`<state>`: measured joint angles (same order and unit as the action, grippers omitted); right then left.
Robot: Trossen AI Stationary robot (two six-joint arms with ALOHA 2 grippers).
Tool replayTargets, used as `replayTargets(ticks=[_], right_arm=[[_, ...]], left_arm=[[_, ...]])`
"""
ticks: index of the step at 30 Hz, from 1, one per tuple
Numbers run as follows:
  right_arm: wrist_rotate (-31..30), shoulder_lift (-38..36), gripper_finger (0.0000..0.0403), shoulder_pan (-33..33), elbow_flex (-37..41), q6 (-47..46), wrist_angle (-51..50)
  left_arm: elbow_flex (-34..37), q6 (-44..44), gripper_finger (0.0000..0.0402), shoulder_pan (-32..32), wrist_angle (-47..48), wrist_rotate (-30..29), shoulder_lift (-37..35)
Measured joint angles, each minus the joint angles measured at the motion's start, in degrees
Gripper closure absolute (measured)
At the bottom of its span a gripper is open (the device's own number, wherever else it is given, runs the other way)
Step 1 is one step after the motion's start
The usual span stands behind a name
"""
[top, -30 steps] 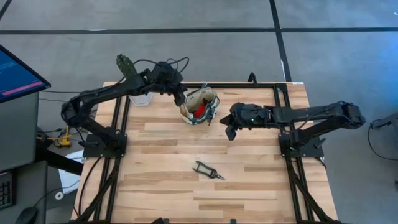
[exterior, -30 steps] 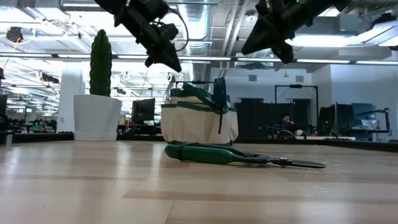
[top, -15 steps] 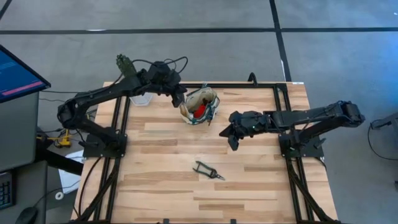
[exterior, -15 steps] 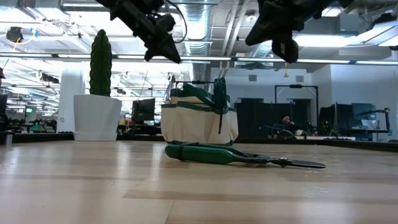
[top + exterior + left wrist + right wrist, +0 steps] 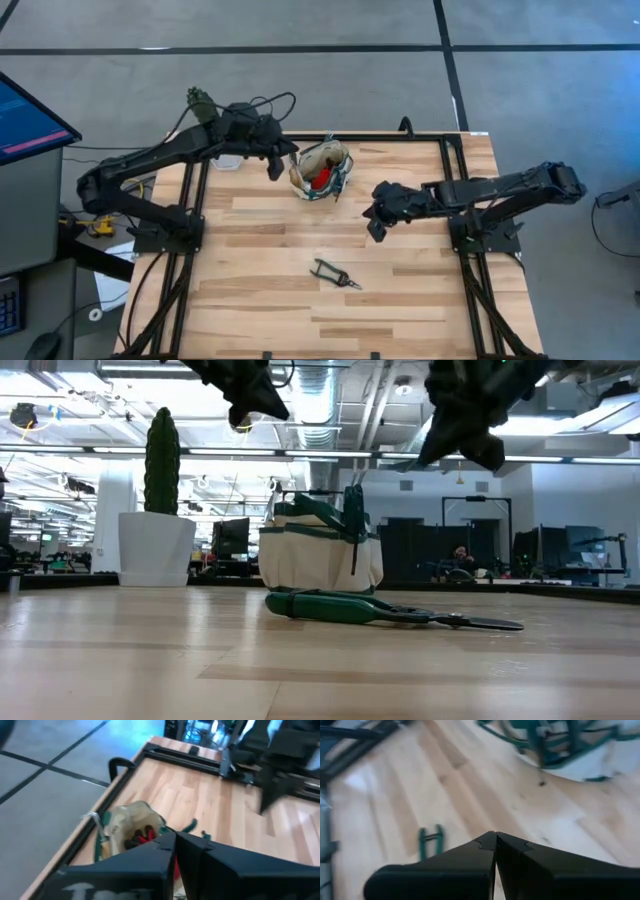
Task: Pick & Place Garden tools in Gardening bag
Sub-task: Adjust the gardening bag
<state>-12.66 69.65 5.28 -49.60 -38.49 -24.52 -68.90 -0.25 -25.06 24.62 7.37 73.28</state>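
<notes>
The beige gardening bag (image 5: 322, 168) with green trim stands at the table's far middle, red and dark tools (image 5: 142, 836) inside it. Green-handled pruning shears (image 5: 334, 273) lie flat on the wood nearer the front, also in the low view (image 5: 380, 608) and right wrist view (image 5: 430, 841). My left gripper (image 5: 278, 165) is shut and hangs above the table just left of the bag, holding nothing. My right gripper (image 5: 374, 228) is shut, above the table right of the bag, and holds nothing as well.
A cactus in a white pot (image 5: 158, 510) stands at the far left corner by the left arm. Black frame rails (image 5: 195, 200) run along the table's left and right sides. Bare wood lies between the bag and the shears.
My left gripper has risen and drawn back from the bag toward the table's left. My right gripper has gone a little toward the near edge and tipped further down, with its wrist turning. Bag and shears have stayed in place.
</notes>
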Motion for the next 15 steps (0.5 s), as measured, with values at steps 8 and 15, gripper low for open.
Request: replayTargets(ticks=[8,15], right_arm=[[4.0,0.0,0.0403,-5.6,0.0,2.8,-0.5],[4.0,0.0,0.0403,-5.8,0.0,3.9,-0.5]], left_arm=[[0.7,-0.6,0.04,2.3,0.4,0.0,0.6],[5.6,-2.2,0.04,2.3,0.5,0.0,-0.3]])
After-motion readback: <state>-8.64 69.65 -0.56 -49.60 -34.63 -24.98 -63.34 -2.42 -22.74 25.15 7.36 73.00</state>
